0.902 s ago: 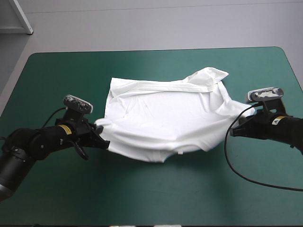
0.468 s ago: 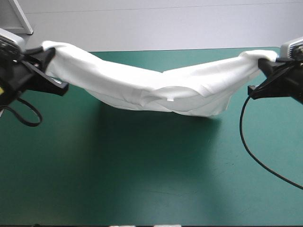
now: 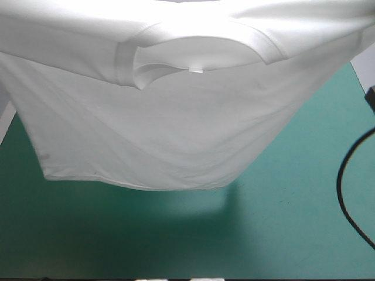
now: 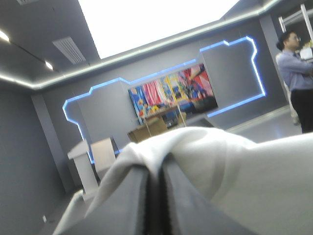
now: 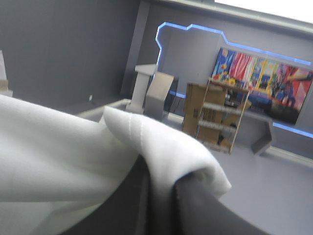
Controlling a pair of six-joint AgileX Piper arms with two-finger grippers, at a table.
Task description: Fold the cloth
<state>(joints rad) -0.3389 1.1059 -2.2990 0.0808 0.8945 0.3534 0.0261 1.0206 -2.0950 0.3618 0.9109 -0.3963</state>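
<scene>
The white T-shirt (image 3: 164, 123) hangs high above the teal-green table (image 3: 293, 234), stretched wide and filling the upper part of the high view. Its collar (image 3: 193, 50) shows near the top and its lower hem sags toward the table. Both arms are outside the high view. In the left wrist view my left gripper (image 4: 157, 171) is shut on a fold of the T-shirt (image 4: 230, 171), which drapes over the fingertips. In the right wrist view my right gripper (image 5: 161, 178) is shut on another bunched edge of the T-shirt (image 5: 58, 156).
The shirt's shadow falls on the teal-green cover under the hem. Both wrist views look level into the room.
Earlier the shirt lay on the table with a gripper at each side. Both grippers have carried it up, and it now hangs spread wide close to the high camera.
</scene>
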